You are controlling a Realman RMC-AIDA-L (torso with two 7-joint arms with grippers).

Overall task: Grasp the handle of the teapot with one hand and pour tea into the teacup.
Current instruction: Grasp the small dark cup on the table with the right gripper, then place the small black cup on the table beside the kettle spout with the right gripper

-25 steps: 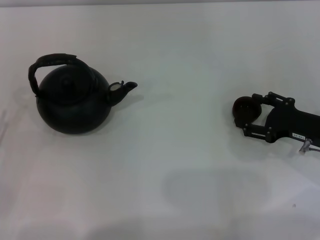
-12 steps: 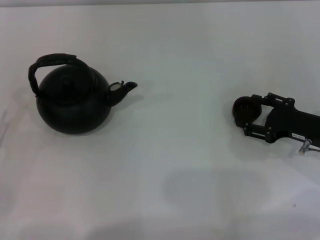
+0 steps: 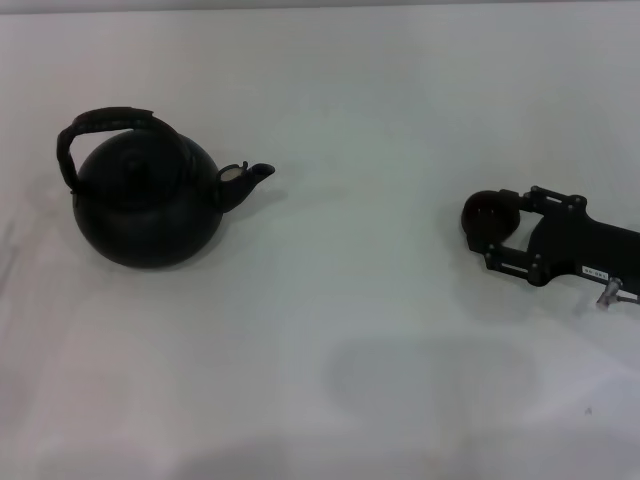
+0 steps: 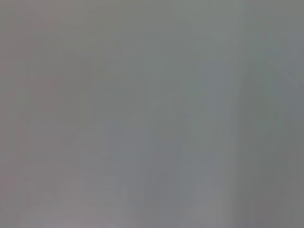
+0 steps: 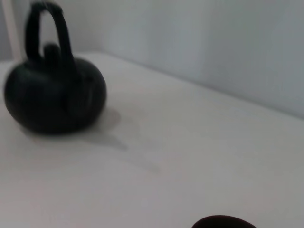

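The teapot [image 3: 148,200] sits on the left of the white surface [image 3: 350,300], with its spout [image 3: 250,177] pointing right. Its handle [image 3: 105,125] arches over the lid, and nothing holds it yet. The left gripper is not in view; its wrist view shows only blank grey. Far to the right, the right gripper [image 3: 493,228] pinches the teacup [image 3: 489,217] between its fingers. I think the cup should be slid closer to the spout, kept flat and slow so it does not tip. The gripper hides part of the cup. I cannot see if the cup is empty.
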